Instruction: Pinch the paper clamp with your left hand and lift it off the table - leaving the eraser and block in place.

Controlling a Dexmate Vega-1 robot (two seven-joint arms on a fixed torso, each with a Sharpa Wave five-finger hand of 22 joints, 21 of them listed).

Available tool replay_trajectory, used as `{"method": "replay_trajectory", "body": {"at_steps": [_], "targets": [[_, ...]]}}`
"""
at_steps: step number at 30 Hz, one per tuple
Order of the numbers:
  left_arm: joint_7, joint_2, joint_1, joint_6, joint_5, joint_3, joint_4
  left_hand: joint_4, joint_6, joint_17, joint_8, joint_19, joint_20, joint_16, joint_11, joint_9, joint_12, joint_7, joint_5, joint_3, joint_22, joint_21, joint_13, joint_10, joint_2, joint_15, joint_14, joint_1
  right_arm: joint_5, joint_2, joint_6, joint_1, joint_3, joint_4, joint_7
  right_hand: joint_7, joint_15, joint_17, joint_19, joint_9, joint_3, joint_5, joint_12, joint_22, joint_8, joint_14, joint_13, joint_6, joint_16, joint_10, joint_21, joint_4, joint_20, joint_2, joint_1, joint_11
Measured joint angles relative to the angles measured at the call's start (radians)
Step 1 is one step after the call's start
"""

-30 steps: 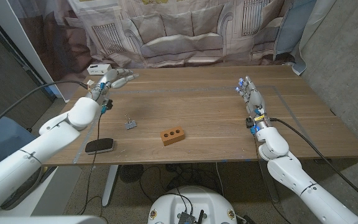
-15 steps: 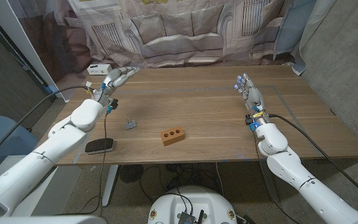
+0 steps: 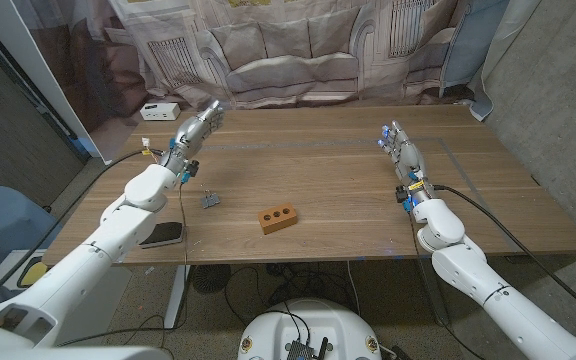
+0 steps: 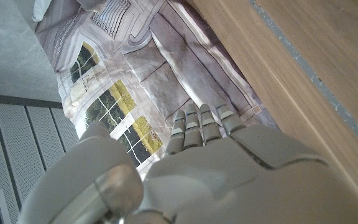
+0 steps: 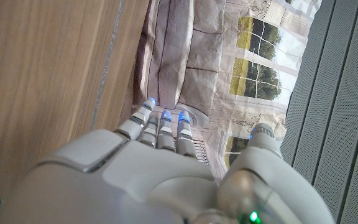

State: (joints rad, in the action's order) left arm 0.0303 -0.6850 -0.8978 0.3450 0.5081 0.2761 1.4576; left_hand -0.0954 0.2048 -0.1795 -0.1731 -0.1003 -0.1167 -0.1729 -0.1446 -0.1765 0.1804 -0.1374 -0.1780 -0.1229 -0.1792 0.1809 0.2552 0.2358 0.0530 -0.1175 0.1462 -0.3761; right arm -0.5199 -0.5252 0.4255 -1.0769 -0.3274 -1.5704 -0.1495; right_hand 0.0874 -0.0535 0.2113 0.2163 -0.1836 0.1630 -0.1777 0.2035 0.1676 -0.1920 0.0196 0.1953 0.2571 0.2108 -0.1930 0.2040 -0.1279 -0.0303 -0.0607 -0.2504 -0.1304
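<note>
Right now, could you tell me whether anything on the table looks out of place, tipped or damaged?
Nothing stands out. The paper clamp, the brown block and the black eraser lie apart on the wooden table, none visibly damaged. The left hand is open beyond the clamp.

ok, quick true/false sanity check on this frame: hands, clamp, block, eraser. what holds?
1. The left hand holds the paper clamp. False: the clamp lies on the table, apart from the hand, which holds nothing and has its fingers stretched out.
2. The orange block sits to the right of the clamp in the head view. True.
3. The black eraser is stacked on the block. False: it lies by the table's near left edge, apart from the block.
4. The right hand holds nothing. True.
5. A white box sits at the far left corner of the table. True.
</note>
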Motion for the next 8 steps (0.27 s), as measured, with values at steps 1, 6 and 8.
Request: {"method": "replay_trajectory", "body": {"at_steps": [1, 6, 8], "targets": [[0.004, 0.000, 0.000, 0.002, 0.006, 0.000, 0.000, -0.003, 0.000, 0.000, 0.000, 0.004, 0.004, 0.000, 0.003, 0.000, 0.000, 0.000, 0.000, 0.003, 0.000, 0.000, 0.000, -0.003, 0.005, 0.000, 0.000, 0.005, 0.000, 0.001, 0.000, 0.000, -0.001, 0.001, 0.000, 0.000, 0.000, 0.000, 0.000, 0.000, 0.000, 0.000, 0.000, 0.000, 0.000, 0.000, 0.000, 0.000, 0.000, 0.000, 0.000, 0.000, 0.000, 0.000, 0.000, 0.000], [0.021, 0.018, 0.008, 0.023, 0.035, 0.004, -0.029, -0.004, -0.009, 0.000, 0.000, 0.009, 0.009, 0.000, 0.009, 0.000, 0.000, 0.002, 0.000, 0.004, 0.000, 0.000, -0.005, -0.009, -0.002, -0.004, -0.004, 0.012, -0.004, 0.006, -0.002, -0.003, -0.005, 0.003, -0.002, 0.000, 0.000, 0.000, 0.006, 0.000, 0.000, 0.000, 0.000, 0.000, 0.000, 0.000, 0.000, 0.000, 0.000, 0.000, 0.000, 0.000, 0.006, 0.000, 0.000, 0.000], [0.024, 0.018, 0.008, 0.031, 0.043, 0.004, -0.029, -0.007, -0.008, 0.000, 0.000, 0.023, 0.015, 0.000, 0.009, 0.000, 0.001, 0.002, -0.006, 0.007, 0.000, 0.000, -0.007, -0.009, 0.004, -0.004, -0.004, 0.017, -0.004, 0.007, -0.002, -0.006, -0.005, 0.001, -0.002, 0.000, 0.000, 0.000, 0.005, 0.000, 0.000, 0.000, 0.000, 0.000, 0.000, 0.000, 0.000, 0.000, 0.000, 0.000, -0.003, 0.000, 0.006, 0.000, 0.000, 0.000]]}}
